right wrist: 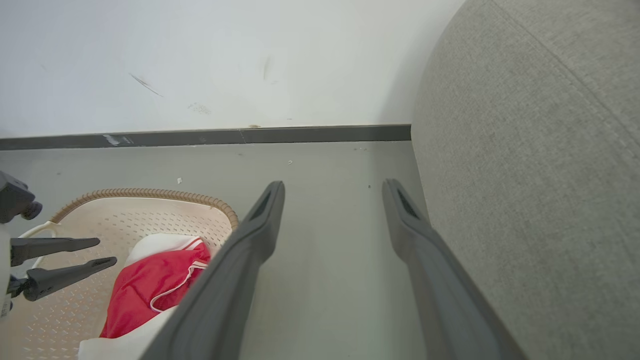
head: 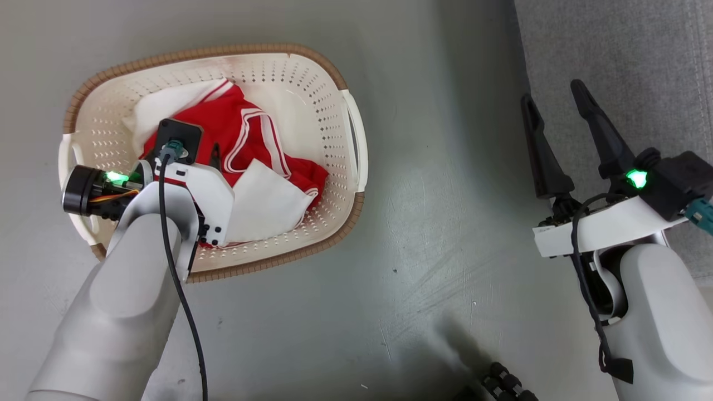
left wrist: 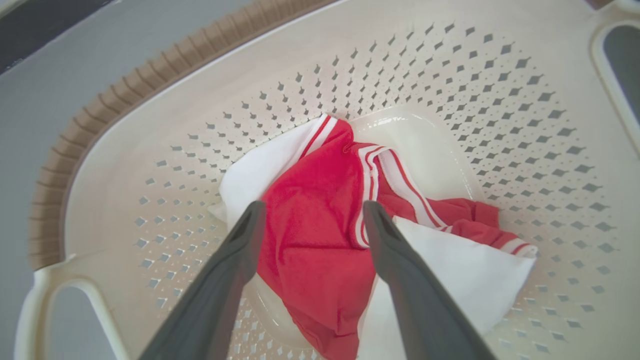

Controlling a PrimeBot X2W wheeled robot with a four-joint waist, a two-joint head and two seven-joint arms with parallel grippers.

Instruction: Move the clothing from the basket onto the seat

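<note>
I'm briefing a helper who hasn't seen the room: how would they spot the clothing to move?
On the floor left of the grey sofa stands an oval cream basket, brown-rimmed. Inside, below the open left hand, lies the clothing: the scene's one bright red thing, white-trimmed.

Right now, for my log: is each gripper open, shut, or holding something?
Left gripper: open above the red-and-white fabric clothing in the cream perforated plastic basket, holding nothing.
Right gripper: open, empty.
</note>
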